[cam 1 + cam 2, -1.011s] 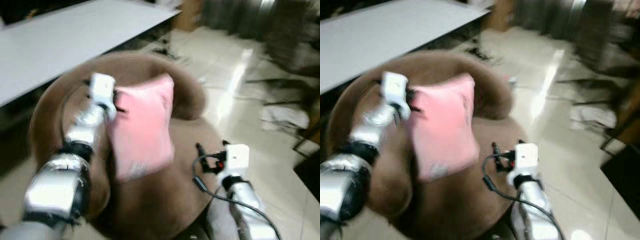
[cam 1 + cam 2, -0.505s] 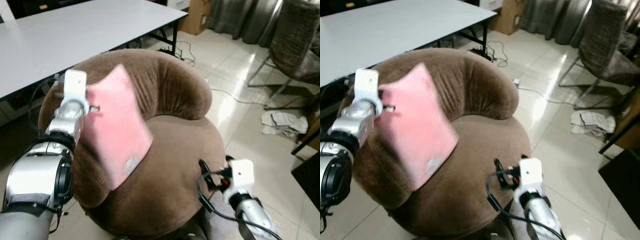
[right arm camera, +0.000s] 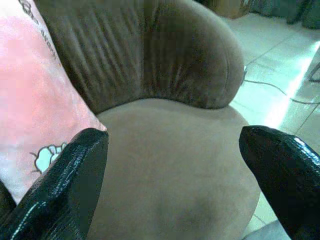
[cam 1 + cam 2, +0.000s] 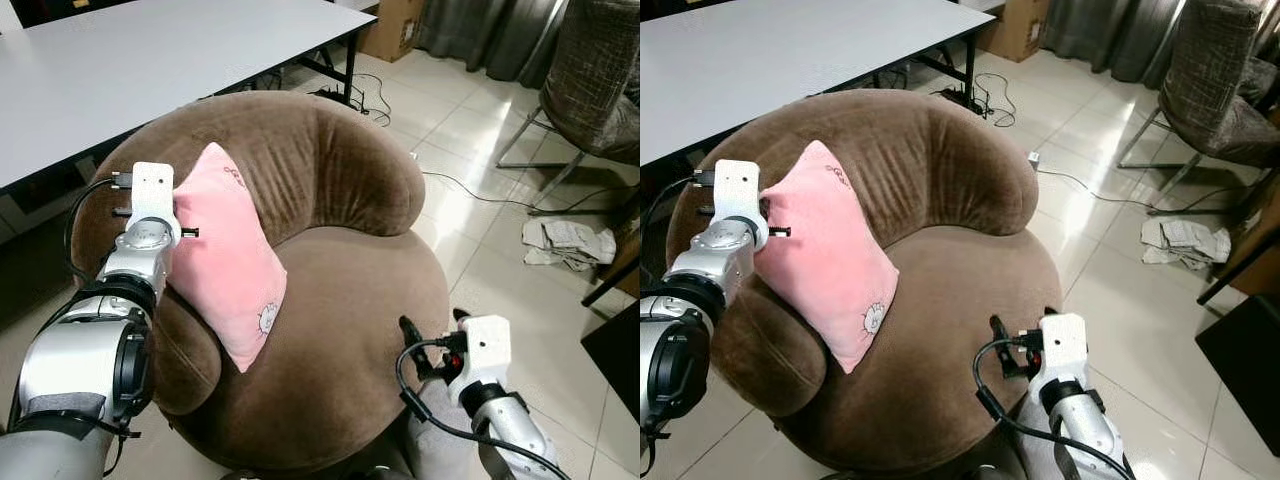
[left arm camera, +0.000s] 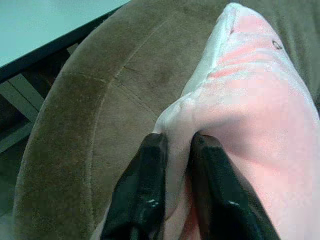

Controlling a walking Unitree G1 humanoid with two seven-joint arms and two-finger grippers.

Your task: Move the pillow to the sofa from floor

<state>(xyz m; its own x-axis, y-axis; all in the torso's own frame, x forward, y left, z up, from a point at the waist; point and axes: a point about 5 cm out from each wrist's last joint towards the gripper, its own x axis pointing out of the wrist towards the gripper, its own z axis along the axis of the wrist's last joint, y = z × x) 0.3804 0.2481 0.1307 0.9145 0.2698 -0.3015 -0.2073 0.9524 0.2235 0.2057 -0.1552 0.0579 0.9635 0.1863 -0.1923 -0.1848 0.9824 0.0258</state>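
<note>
Pale tiled floor (image 4: 470,250) surrounds the round brown sofa (image 4: 340,300). On its seat the pink pillow (image 4: 225,260) leans against the left armrest, its edge pinched between the left gripper's (image 5: 175,150) 2 closed fingers. At the sofa's front, the right gripper (image 4: 432,335) hangs spread wide, holding nothing.

I saw a plain pink pillow (image 4: 228,262) with a small white cartoon print near its lower corner, against a brown velvety sofa (image 4: 330,190). My left gripper (image 5: 176,145) had glossy black fingers (image 5: 145,186); the right gripper (image 3: 175,150) matched. The table (image 4: 130,60) was pale grey, the floor (image 4: 470,200) cream tile.
</note>
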